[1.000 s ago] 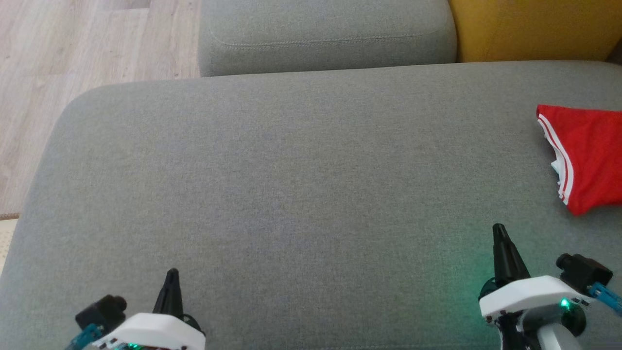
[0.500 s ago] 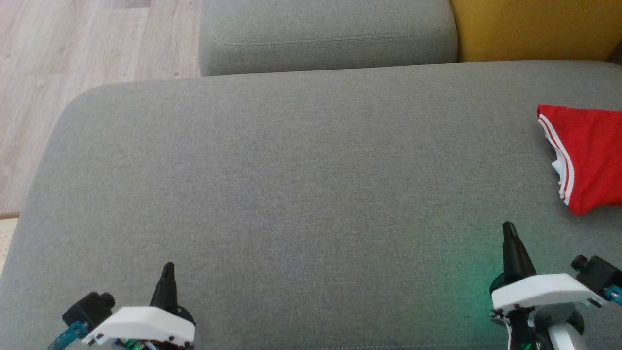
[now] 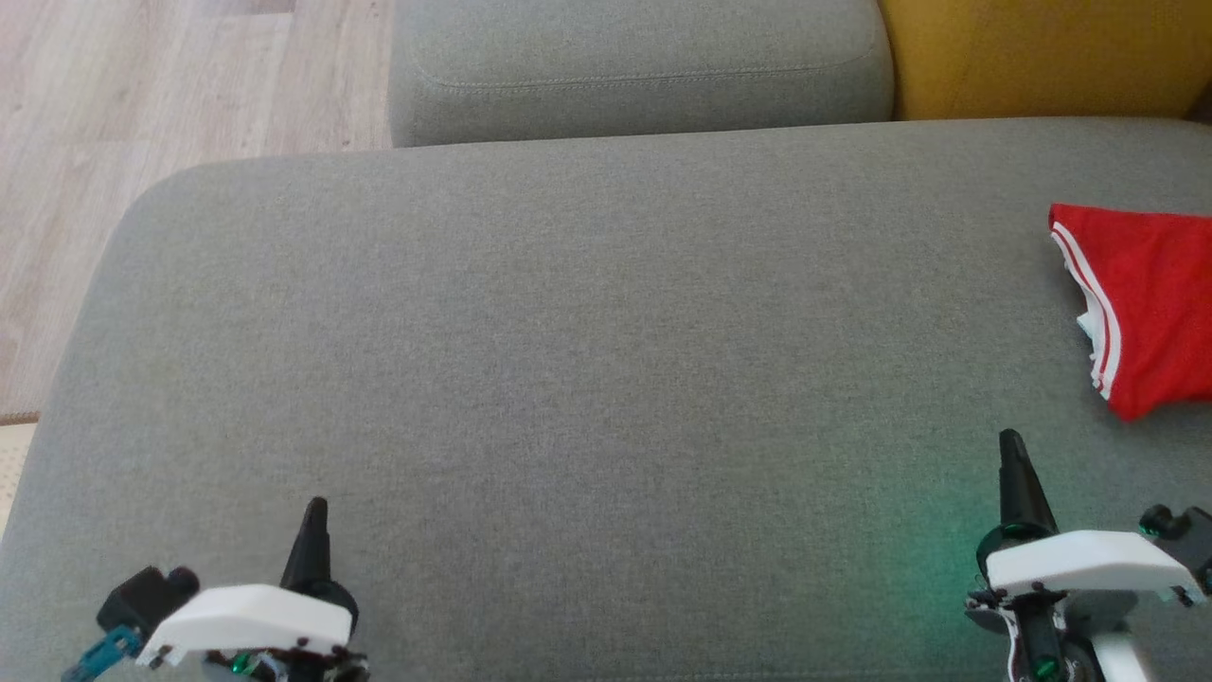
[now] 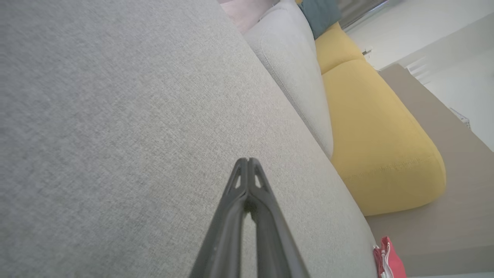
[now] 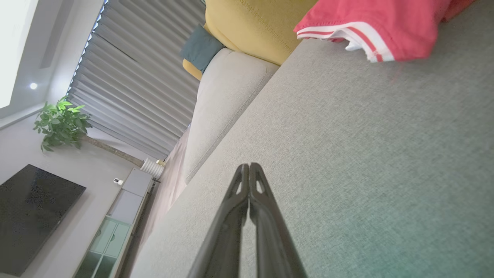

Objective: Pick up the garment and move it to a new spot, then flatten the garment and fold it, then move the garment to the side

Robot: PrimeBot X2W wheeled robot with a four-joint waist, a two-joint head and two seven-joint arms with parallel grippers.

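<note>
The garment (image 3: pixel 1150 303) is red with white stripes along its edge and lies folded at the far right of the grey sofa seat (image 3: pixel 568 332), cut off by the picture's edge. It also shows in the right wrist view as the garment (image 5: pixel 378 23) and in the left wrist view as a small red garment (image 4: pixel 389 262). My left gripper (image 3: pixel 313 511) hangs low at the near left, shut and holding nothing. My right gripper (image 3: pixel 1011 445) is shut and empty at the near right, a short way in front of the garment. Both pairs of fingers meet at the tips: left gripper (image 4: pixel 247 160), right gripper (image 5: pixel 249 166).
A grey back cushion (image 3: pixel 634 66) and a yellow cushion (image 3: pixel 1042 52) stand behind the seat. Wooden floor (image 3: pixel 142 114) lies beyond the seat's left edge. A dark television (image 5: pixel 27 216), a plant (image 5: pixel 60 123) and grey curtains (image 5: pixel 139 81) stand in the room.
Both grippers have moved outward: the left one to the left, the right one to the right. The garment has not moved.
</note>
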